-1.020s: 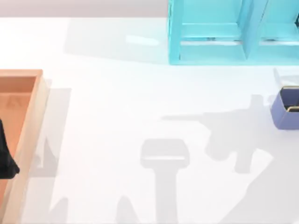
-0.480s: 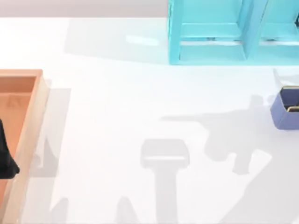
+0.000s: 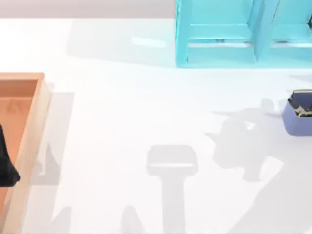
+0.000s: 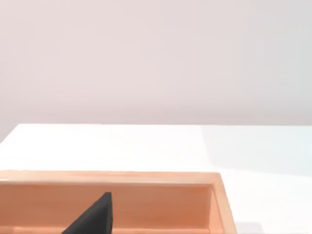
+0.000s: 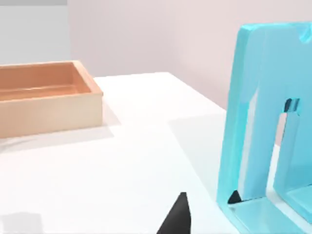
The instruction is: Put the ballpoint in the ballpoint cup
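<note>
**What shows of my own body**

Little of me is in sight, and all of it is matte black. At the top view's left edge, my left arm (image 3: 6, 161) appears as a dark, tapering wedge with a rounded lower corner and no markings, screws or cables that I can make out. My left wrist view catches a black triangular finger (image 4: 95, 217) with a straight edge. My right wrist view catches a similar black pointed finger (image 5: 176, 217), plain and unmarked.
</note>
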